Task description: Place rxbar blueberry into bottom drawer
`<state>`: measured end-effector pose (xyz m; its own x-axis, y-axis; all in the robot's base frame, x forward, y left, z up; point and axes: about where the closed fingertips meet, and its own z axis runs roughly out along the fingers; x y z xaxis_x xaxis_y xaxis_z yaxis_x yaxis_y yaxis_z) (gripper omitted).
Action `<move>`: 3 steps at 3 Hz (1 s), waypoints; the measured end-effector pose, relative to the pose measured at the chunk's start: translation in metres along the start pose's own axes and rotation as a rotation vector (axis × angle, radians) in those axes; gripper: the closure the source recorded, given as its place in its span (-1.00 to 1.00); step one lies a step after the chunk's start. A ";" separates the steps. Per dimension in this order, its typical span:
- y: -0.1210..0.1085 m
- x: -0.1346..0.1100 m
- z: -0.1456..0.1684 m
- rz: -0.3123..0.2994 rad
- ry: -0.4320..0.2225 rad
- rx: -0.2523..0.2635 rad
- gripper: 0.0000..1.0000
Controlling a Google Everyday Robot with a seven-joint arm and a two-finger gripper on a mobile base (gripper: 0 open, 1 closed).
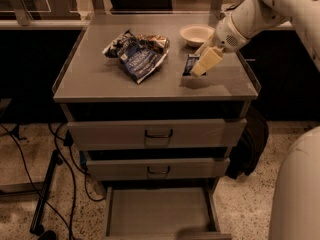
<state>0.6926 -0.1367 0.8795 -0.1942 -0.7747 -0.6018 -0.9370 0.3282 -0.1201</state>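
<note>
The rxbar blueberry (pixel 188 64) is a small dark navy bar, being let go, tilted on edge at the right side of the cabinet top, with a shadow under it. My gripper (pixel 199 66) with cream-coloured fingers (pixel 207 60) is opening to release the bar, reaching in from the upper right. The bottom drawer (pixel 159 211) is pulled open at the foot of the cabinet, and its flat grey floor shows nothing in it.
A crumpled blue-and-silver chip bag (pixel 136 54) lies at the middle of the cabinet top (pixel 90 79). A white bowl (pixel 196 34) stands at the back right. The two upper drawers (pixel 157 133) are shut. Cables and a stand leg (pixel 47 194) lie on the floor at left.
</note>
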 end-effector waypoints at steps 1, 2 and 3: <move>0.000 0.000 0.000 0.000 0.000 0.000 -0.31; 0.000 0.000 0.000 0.000 0.000 0.000 -0.78; 0.000 0.000 0.000 0.000 0.000 0.000 -1.00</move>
<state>0.6927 -0.1366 0.8794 -0.1942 -0.7747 -0.6018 -0.9370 0.3281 -0.1199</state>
